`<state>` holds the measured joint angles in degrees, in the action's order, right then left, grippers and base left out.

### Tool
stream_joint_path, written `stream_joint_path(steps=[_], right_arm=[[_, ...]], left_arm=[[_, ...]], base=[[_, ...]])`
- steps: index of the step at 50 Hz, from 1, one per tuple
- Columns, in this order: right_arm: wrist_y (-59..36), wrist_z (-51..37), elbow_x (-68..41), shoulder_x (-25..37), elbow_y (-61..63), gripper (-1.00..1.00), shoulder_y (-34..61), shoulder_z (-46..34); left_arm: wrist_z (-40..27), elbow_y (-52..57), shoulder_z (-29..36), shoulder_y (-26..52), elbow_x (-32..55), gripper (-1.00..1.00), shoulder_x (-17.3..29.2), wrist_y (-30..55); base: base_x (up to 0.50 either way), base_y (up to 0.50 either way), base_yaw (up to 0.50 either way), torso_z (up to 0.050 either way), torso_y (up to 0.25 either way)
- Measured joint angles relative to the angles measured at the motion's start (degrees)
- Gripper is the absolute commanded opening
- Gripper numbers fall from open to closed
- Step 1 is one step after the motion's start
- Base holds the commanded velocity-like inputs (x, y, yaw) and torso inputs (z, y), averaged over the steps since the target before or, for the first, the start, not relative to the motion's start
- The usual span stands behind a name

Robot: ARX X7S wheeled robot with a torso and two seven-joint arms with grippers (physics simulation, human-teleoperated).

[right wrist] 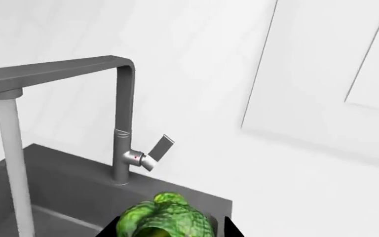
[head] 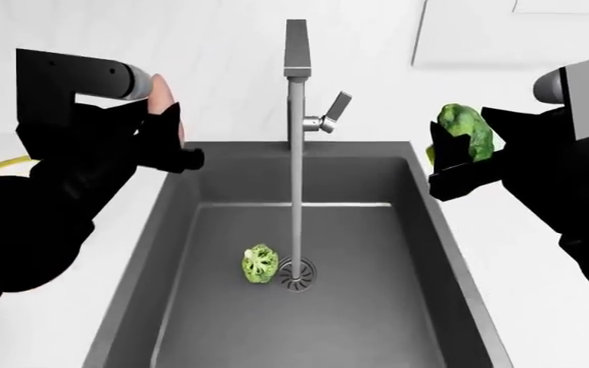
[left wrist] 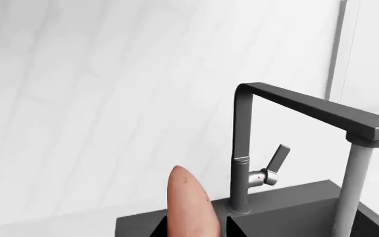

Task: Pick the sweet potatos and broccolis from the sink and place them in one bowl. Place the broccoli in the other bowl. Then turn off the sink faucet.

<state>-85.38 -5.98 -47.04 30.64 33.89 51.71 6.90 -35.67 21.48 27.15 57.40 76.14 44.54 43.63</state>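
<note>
At frame left, the left hand clamps a sweet potato; at right, the right hand clamps a broccoli. Water runs from the faucet into the sink.

Bright, even, diffuse light fills all views; shadows are faint, the white walls nearly wash out, and everything renders sharp.

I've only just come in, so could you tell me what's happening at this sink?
The left pincer holds a sweet potato above the sink's left edge, and the right pincer holds a broccoli over its right edge. Another broccoli floret lies by the drain, and the faucet is running.
</note>
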Motion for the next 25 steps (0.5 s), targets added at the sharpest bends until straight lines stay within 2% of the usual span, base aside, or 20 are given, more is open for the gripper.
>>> stream_joint_path(steps=[6,25], right_arm=[[-0.1,-0.7,-1.1,0.5,1.2,-1.0,-0.8,0.9],[2.1,-2.2,-2.1,1.7,2.8,-1.0,-3.8,1.8]], left_arm=[[-0.5,1.1,-0.4,-0.3,0.8,-1.0,0.7,0.0],[-1.6,2.8,-1.6,-0.9,2.4,-1.0,1.9,-0.3]], base=[[-0.11,0.12,0.0,0.0,0.0],[0.0,0.45,0.0,0.0,0.0]])
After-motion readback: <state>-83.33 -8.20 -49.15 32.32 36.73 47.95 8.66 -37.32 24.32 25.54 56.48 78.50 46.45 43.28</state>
